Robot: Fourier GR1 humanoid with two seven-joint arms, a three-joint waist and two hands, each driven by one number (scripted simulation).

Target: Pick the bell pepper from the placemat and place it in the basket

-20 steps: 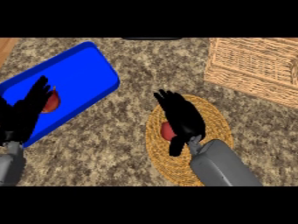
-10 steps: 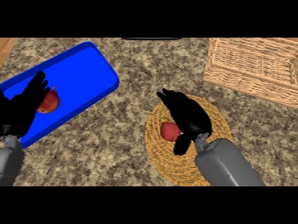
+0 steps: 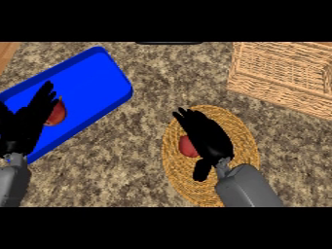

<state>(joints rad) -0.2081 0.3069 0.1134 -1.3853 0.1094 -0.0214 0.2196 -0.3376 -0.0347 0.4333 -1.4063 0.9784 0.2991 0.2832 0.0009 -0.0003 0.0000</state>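
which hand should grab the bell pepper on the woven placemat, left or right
Right. The right hand is directly over the bell pepper on the placemat, on the basket side. The left hand sits open over the blue tray.

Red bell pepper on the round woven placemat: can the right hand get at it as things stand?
Probably yes. The right hand is over the round woven placemat, right beside the red bell pepper, with nothing between them.
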